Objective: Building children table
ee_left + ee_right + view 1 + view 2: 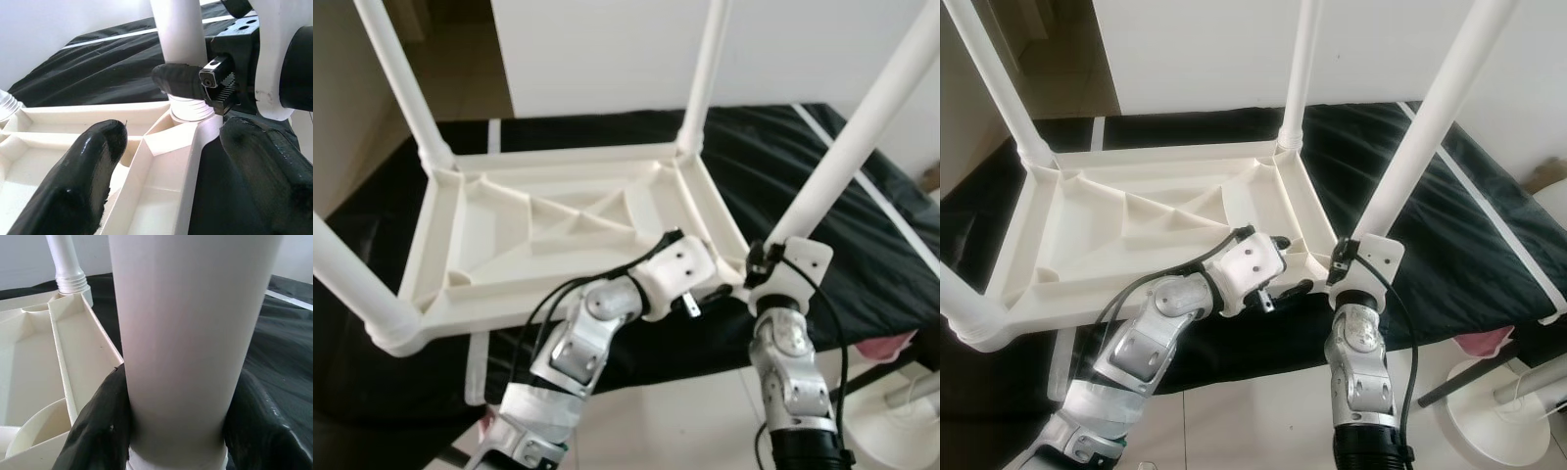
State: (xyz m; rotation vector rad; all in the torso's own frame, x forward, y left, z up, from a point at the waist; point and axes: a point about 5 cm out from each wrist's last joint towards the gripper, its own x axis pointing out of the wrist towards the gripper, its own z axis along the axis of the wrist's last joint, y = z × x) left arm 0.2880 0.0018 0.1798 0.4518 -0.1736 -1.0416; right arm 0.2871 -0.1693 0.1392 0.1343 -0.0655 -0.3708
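Nearest the lens at 6 o'clock: two silver arms rising from the bottom edge toward the near right corner of the upturned white table top (558, 230). Right gripper (178, 426) clenched around the base of the near right leg (847, 137), one black finger (100, 426) pressed on each side of the white tube, just above the threaded collar where leg meets corner socket. Left gripper (166, 161) spread wide, straddling the table's near right rim; one finger (73, 186) over the ribbed inside of the top, the other finger (274, 176) outside the rim above the black cloth; contact with the plastic hard to judge. Grasping nothing.

Table top lying underside up on a black-covered table (773, 147), centre of view, ribs and diagonal braces facing upward. Far right leg (705, 73) standing at 12 o'clock, far left leg (401, 83) at 10 o'clock, near left leg (352, 284) at 8 o'clock; all four cut off by the frame edges, upper ends out of sight. Right gripper's fingers hidden in the head views behind its white wrist housing (791, 269). White round base (1494, 411) on the floor at 4 o'clock, partly cropped, identity unclear.
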